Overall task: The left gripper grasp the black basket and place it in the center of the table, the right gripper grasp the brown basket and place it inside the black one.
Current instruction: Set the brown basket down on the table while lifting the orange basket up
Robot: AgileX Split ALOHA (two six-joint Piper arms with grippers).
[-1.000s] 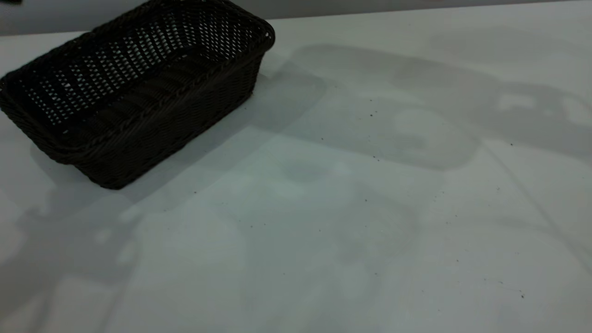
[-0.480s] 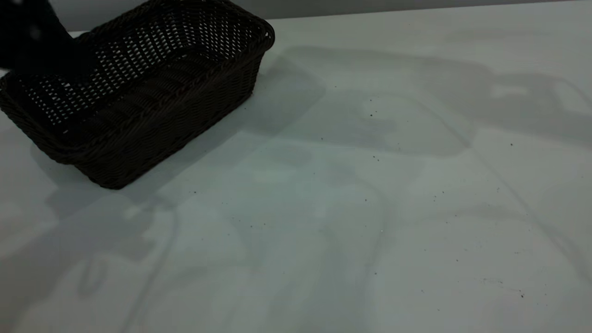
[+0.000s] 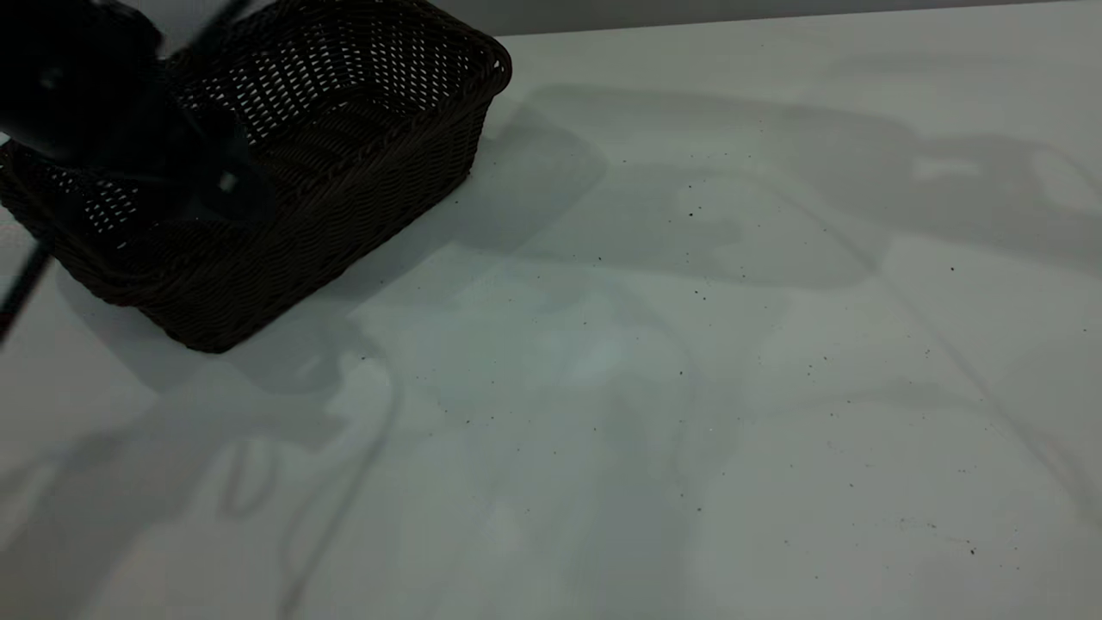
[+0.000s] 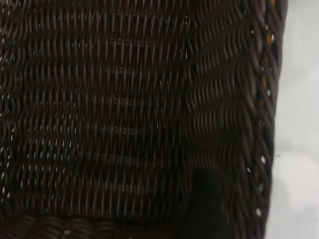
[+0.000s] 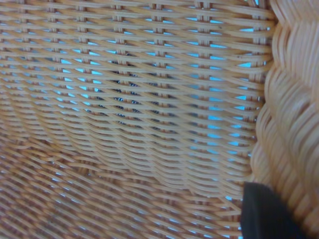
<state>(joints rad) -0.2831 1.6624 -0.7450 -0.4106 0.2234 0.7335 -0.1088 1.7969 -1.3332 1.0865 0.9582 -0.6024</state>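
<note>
The black basket [image 3: 362, 95] stands at the far left of the white table [image 3: 689, 387], slanted to its edges. My left gripper [image 3: 215, 185], a blurred dark shape, hangs over the basket's near end. In the left wrist view the basket's woven floor [image 4: 99, 99] fills the picture, and a dark part of my left gripper [image 4: 204, 209] sits low inside, beside one side wall. The right wrist view is filled by the brown basket [image 5: 124, 99], with a dark part of my right gripper [image 5: 266, 214] just inside its braided rim. The exterior view shows neither the brown basket nor the right arm.
The table's far edge meets a grey wall [image 3: 689, 10] along the top of the exterior view. Soft shadows of the arms lie across the white surface, which is dotted with tiny dark specks.
The left arm has come in from the upper left and down over the black basket's near end. The basket has not moved. The shadows on the table have shifted.
</note>
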